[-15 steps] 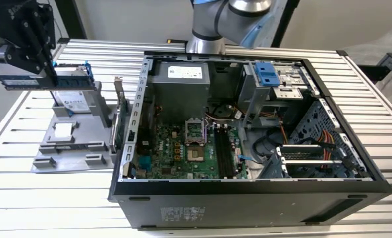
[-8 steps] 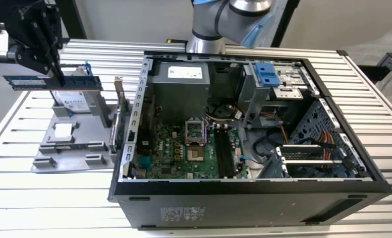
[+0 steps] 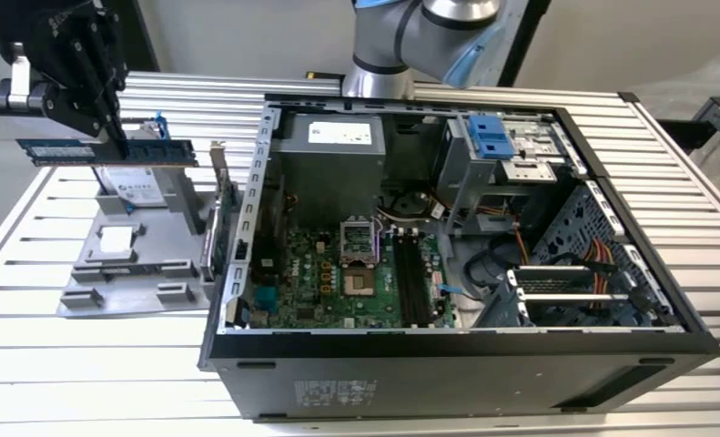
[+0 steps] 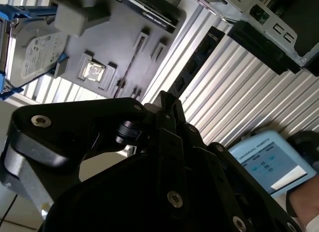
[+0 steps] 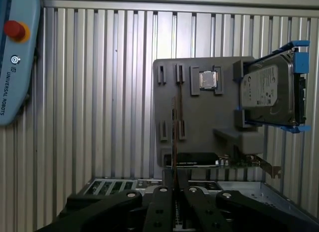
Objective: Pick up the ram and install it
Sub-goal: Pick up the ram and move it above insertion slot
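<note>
The ram (image 3: 105, 151) is a slim blue-green stick held level in the air at the exterior view's left, above the grey holder tray (image 3: 123, 269). My gripper (image 3: 119, 142) is shut on it from above. In the first wrist view the ram (image 5: 174, 134) shows edge-on as a thin strip rising from between the gripper's (image 5: 174, 181) black fingers, with the grey holder tray (image 5: 199, 119) behind it. The open computer case (image 3: 651, 300) lies to the right, its dark memory slots (image 3: 410, 282) running down the green motherboard (image 3: 305, 282).
On the holder tray stand a silver hard drive with blue clips (image 5: 269, 90), a small square chip (image 5: 208, 80) and a card with a metal bracket (image 5: 219, 162). A teach pendant (image 5: 15, 57) lies on the slatted table (image 3: 93, 364), and a hand (image 4: 304, 212) is beside it.
</note>
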{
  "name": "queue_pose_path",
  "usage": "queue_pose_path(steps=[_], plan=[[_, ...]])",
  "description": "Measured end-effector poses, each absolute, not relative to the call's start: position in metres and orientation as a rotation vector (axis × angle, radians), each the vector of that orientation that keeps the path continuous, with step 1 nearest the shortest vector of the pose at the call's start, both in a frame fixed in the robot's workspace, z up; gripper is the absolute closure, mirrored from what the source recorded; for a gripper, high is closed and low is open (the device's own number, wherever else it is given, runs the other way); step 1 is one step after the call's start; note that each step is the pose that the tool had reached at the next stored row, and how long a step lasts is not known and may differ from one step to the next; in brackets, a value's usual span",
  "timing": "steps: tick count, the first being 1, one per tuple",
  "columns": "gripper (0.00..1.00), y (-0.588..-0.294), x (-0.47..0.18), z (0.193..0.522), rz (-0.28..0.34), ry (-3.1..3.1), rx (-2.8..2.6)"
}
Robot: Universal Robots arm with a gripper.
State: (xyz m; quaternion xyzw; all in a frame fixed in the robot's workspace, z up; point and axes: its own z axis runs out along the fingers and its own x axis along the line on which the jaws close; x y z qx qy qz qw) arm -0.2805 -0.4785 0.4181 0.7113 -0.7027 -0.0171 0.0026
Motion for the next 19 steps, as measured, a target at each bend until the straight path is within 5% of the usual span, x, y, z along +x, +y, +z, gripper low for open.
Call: queue_pose_path(steps=[19], plan=[[1.0,-0.478,-0.264,0.418,-0.045,-2.2,2.227]])
